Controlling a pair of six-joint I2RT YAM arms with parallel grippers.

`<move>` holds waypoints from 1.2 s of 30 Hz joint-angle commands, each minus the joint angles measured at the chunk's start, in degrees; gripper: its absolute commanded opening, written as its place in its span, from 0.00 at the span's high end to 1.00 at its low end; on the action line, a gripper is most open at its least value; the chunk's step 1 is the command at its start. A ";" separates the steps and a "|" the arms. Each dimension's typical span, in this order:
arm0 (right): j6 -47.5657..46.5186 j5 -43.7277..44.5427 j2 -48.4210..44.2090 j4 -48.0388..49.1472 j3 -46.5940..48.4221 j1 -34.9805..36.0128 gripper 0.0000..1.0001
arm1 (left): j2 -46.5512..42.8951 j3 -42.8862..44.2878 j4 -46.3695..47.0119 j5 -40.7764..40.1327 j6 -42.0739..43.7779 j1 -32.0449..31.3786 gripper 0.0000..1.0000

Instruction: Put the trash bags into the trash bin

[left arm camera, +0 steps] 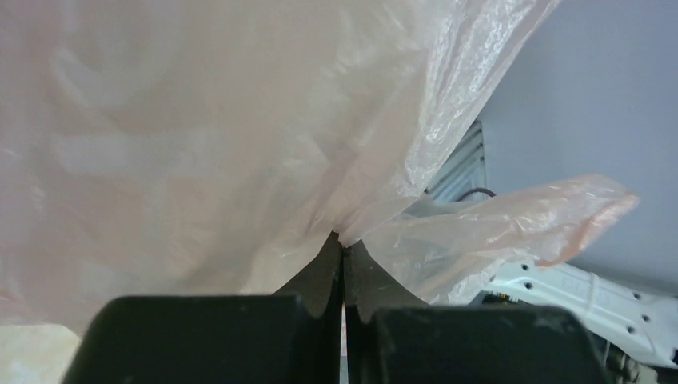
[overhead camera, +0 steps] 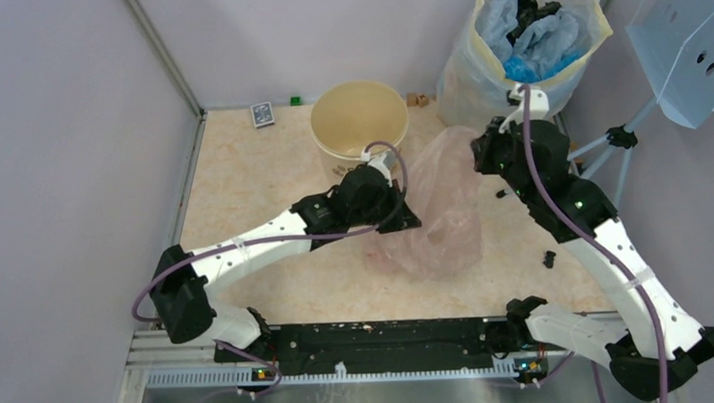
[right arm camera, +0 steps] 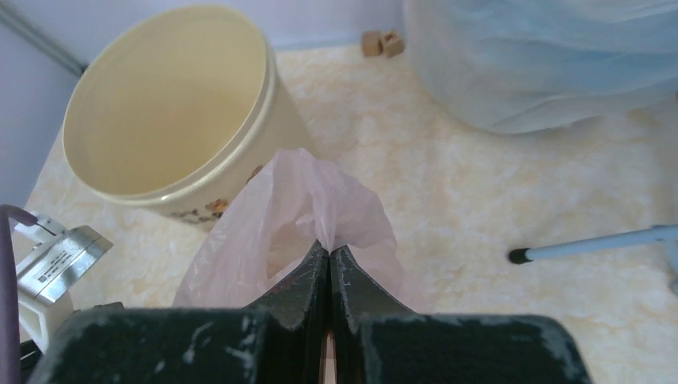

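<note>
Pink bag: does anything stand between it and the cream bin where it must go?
Nothing visible does. The left gripper and right gripper pinch the pink bag just beside the bin, whose mouth is open.

table (overhead camera: 246, 196) — beige, marbled | on it — bin (overhead camera: 327, 153), card box (overhead camera: 262, 114), green cube (overhead camera: 295, 101), big bag (overhead camera: 461, 81)

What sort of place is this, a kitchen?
Probably a robotics lab test cell, not a home. A left arm and right arm are bolted to a metal rail at the table edge, plain grey panels wall it in, and a cream bin and pink bag look like staged props.
</note>
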 commanded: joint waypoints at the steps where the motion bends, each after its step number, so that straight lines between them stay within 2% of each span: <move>1: -1.90 12.19 -5.84 0.80 3.13 -0.29 1.00 | 4.49 10.63 0.50 10.36 14.70 0.00 1.00; 8: -5.02 22.03 -6.18 -5.69 12.21 -0.26 1.00 | 8.03 21.32 0.34 22.75 28.28 1.47 1.00; 14: -6.72 16.00 -9.96 -2.17 10.52 -0.24 1.00 | 5.17 23.81 -5.37 32.88 31.54 10.87 1.00; 19: -8.91 10.34 -10.74 3.47 12.02 -0.25 1.00 | 0.86 27.62 -5.32 41.58 30.46 16.95 1.00; 24: -9.43 4.32 -5.88 4.95 21.46 -0.24 1.00 | -1.64 33.13 -3.60 43.79 28.39 20.77 1.00; 27: -9.29 -0.23 -2.92 7.28 25.56 -0.24 1.00 | -1.24 39.01 -4.25 41.50 28.07 23.30 1.00; 32: -8.00 -8.93 3.04 13.06 29.88 -0.25 1.00 | 3.70 50.40 -8.99 36.53 29.56 26.67 1.00; 36: -7.48 -14.38 7.83 17.41 31.96 -0.26 1.00 | 8.14 53.44 -4.57 36.28 27.44 30.30 1.00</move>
